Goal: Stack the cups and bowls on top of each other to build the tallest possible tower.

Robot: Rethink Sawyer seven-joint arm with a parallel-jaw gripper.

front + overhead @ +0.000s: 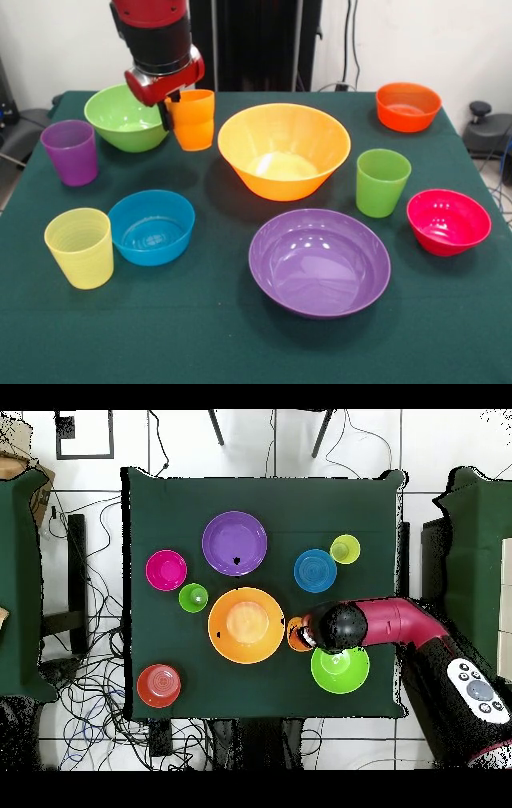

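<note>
My gripper is shut on the rim of the orange cup, which hangs upright between the light green bowl and the large orange-yellow bowl. In the overhead view the orange cup shows beside the arm's head. The purple bowl, blue bowl, pink-red bowl and orange-red bowl stand apart, open side up. The purple cup, pale yellow cup and green cup stand upright alone. Nothing is stacked.
The dark green table carries all the pieces but the orange cup. The arm covers the purple cup in the overhead view. Cables lie on the floor around the table.
</note>
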